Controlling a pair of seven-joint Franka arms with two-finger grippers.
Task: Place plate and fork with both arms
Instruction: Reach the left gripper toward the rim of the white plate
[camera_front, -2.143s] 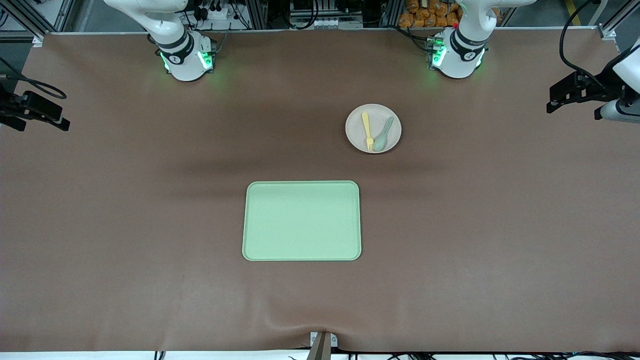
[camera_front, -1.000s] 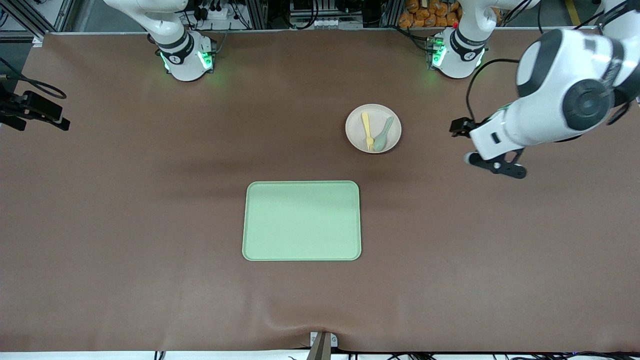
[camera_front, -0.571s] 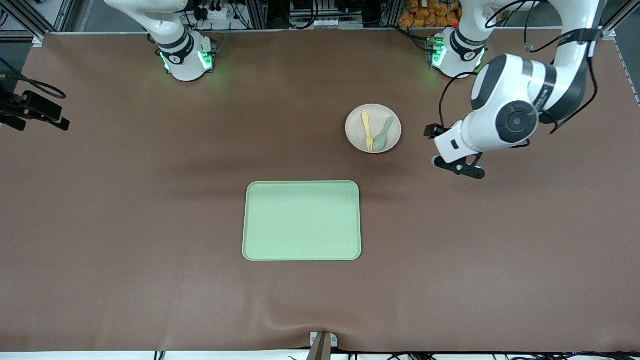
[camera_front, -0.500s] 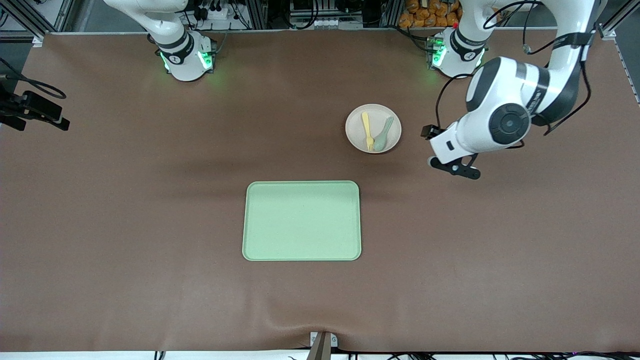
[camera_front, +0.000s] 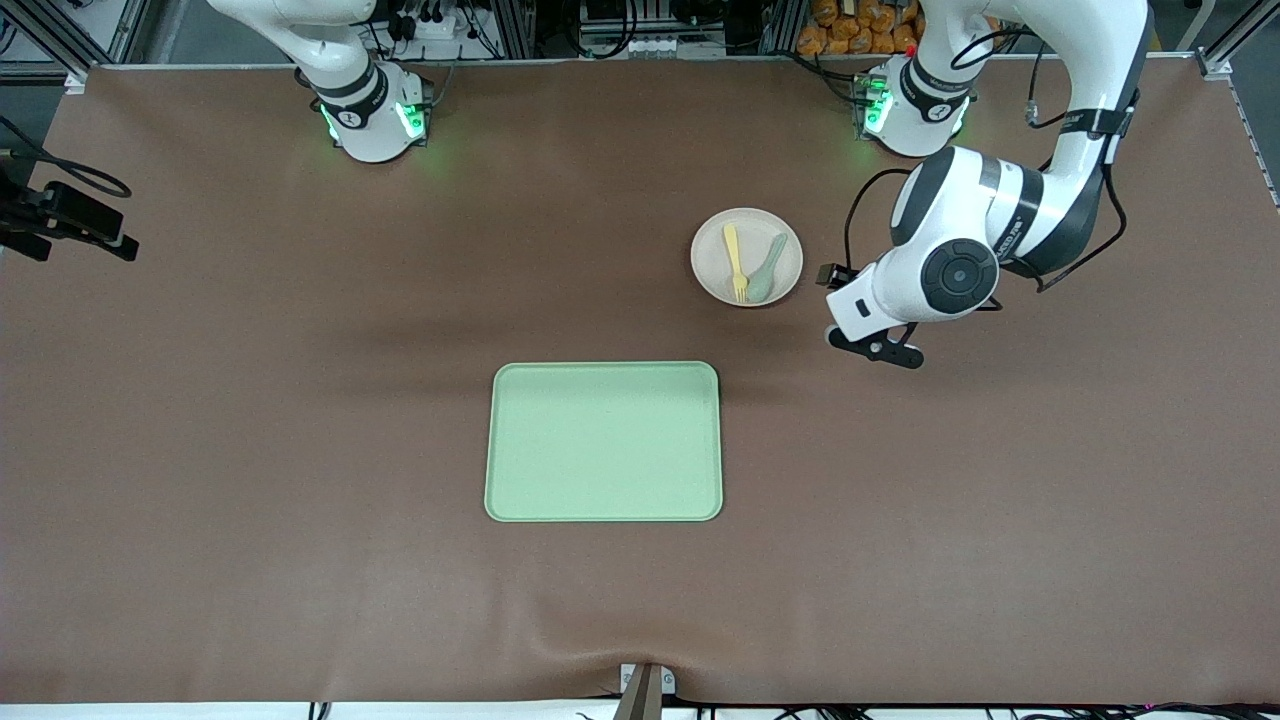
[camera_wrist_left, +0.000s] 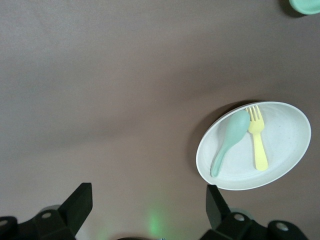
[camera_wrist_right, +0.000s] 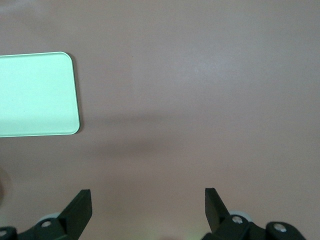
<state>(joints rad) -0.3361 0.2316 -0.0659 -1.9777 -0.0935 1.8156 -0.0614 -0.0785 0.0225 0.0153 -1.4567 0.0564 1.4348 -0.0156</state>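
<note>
- 1 plate (camera_front: 747, 257), round, pale beige-pink
- 1 fork (camera_front: 735, 262), pale yellow, lying on the plate
- 1 spoon (camera_front: 767, 268), grey-green, lying on the plate beside the fork
- 1 tray (camera_front: 604, 441), rectangular, light green
- 2 arms, white with green-lit bases
- 2 grippers: left gripper (camera_wrist_left: 146, 200) and right gripper (camera_wrist_right: 148, 205), each with its fingers spread apart and nothing between them
- 1 table (camera_front: 250, 400), brown cover
</note>
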